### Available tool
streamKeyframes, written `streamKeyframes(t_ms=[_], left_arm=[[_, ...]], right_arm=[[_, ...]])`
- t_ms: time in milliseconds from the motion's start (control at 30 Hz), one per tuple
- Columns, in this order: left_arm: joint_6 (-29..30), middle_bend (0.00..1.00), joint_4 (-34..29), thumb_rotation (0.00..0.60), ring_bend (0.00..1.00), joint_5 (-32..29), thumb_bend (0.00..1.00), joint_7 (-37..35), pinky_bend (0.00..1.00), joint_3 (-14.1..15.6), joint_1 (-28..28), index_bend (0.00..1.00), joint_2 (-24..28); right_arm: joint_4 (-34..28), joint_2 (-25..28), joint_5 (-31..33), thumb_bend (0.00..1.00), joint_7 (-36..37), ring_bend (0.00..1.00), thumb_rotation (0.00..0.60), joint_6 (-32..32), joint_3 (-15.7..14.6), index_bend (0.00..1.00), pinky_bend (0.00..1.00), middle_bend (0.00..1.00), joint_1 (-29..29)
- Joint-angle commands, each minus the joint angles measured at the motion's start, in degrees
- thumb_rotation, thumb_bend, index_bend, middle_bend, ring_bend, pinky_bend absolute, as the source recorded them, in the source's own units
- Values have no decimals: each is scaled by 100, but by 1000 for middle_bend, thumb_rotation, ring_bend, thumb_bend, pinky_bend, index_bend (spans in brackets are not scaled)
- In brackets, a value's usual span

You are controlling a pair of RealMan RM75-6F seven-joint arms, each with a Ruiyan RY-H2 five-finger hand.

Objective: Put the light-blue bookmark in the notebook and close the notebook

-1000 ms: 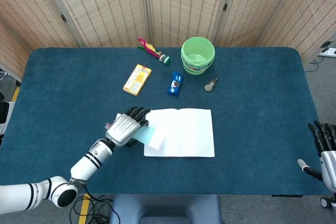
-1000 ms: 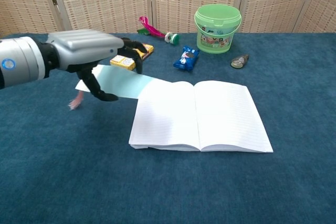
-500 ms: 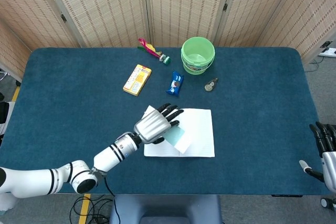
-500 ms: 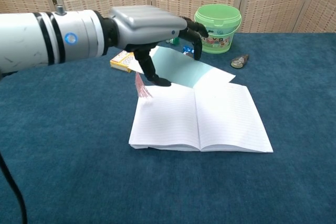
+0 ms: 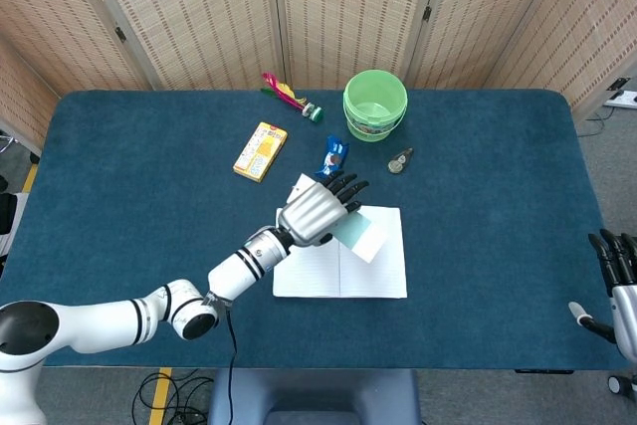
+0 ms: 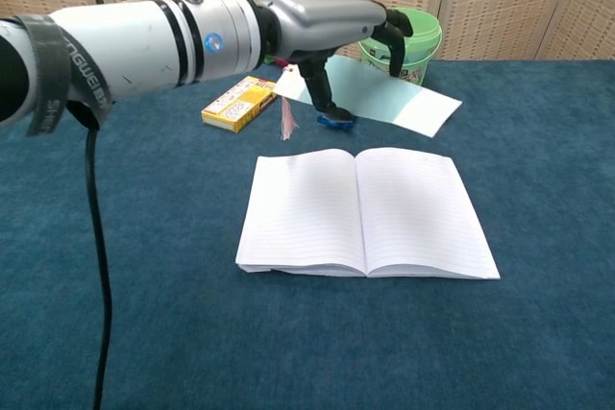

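An open white notebook (image 5: 373,268) (image 6: 370,210) lies flat near the table's front middle. My left hand (image 5: 317,210) (image 6: 332,18) hovers above it and pinches the light-blue bookmark (image 5: 362,233) (image 6: 384,104), a long pale strip with a pink tassel (image 6: 286,118) hanging from one end. The bookmark is held in the air above the notebook's far edge, clear of the pages. My right hand (image 5: 617,291) rests at the table's right edge, holding nothing; its fingers are only partly seen.
Behind the notebook stand a green bucket (image 5: 375,105) (image 6: 404,37), a blue snack packet (image 5: 332,158), a yellow box (image 5: 260,150) (image 6: 235,103), a pink-and-green toy (image 5: 290,97) and a small grey object (image 5: 399,161) (image 6: 438,111). Folding screens close off the back.
My left hand has carried the bookmark from the notebook's left side rightward and upward, over the pages toward the far edge. The right hand has stayed put.
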Motion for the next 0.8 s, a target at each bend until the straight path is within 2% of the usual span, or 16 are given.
streamKeyframes(t_ms=[33,333,500,667,800], left_arm=[[-88,87,99,600,78,55,269,82,138,135,-93,388,-141],[-168,87,298,600,71,264,269,254,138,556,-170,372,-568],[-139,87,419,600,70,307,269,402,138,600,-240,371,-799],[-62,87,593,600,65,265,269,853,138,617,-328,362,-1002],[-8,87,647,600,62,80,269,1223,137,631,-333,298,-1106]], right_arm=[[3,1,9,74,2,7,600,-9,0,0,43,58,1],[49,-17,47,74,42,7,600,-42,-6,0,43,58,-5],[89,-31,44,74,82,7,600,-29,-11,0,43,58,-18],[115,-28,52,74,120,7,600,21,-20,0,43,58,-61],[129,-32,53,74,140,7,600,35,-27,0,43,58,-79]])
